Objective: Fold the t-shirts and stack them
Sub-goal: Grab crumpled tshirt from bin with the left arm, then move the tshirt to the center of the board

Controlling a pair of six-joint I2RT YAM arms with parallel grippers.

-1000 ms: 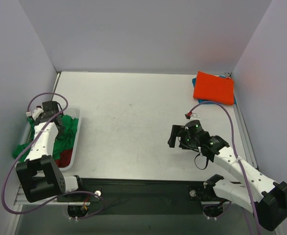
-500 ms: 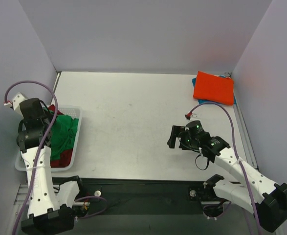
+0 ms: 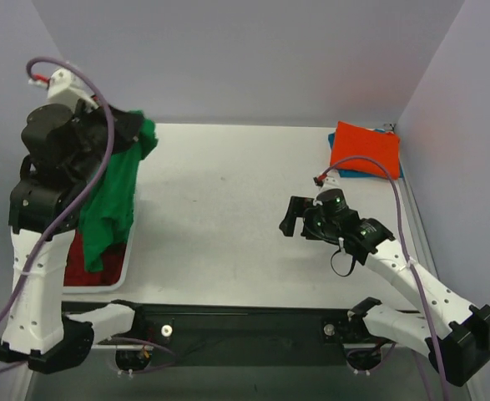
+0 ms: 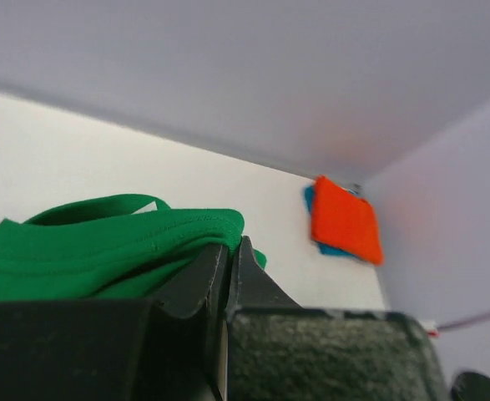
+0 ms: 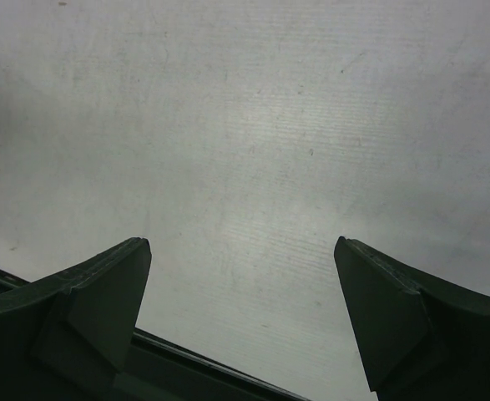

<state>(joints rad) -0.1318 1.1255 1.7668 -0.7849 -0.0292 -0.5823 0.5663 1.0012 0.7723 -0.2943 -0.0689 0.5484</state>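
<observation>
Now the left claw [image 3: 136, 127] pinches the green t-shirt [image 3: 115, 196] up high, and the shirt hangs down below it over the white basket [image 3: 98, 286]. The right claw [image 3: 288, 224] is spread wide.

I am looking at a scuffed pale grey tabletop [image 3: 228, 209] that plain lavender-white walls [image 3: 245, 58] are enclosing on three sides.

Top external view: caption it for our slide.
Left hand holds a bright green cotton t-shirt over the white slatted plastic basket; right hand open.
</observation>
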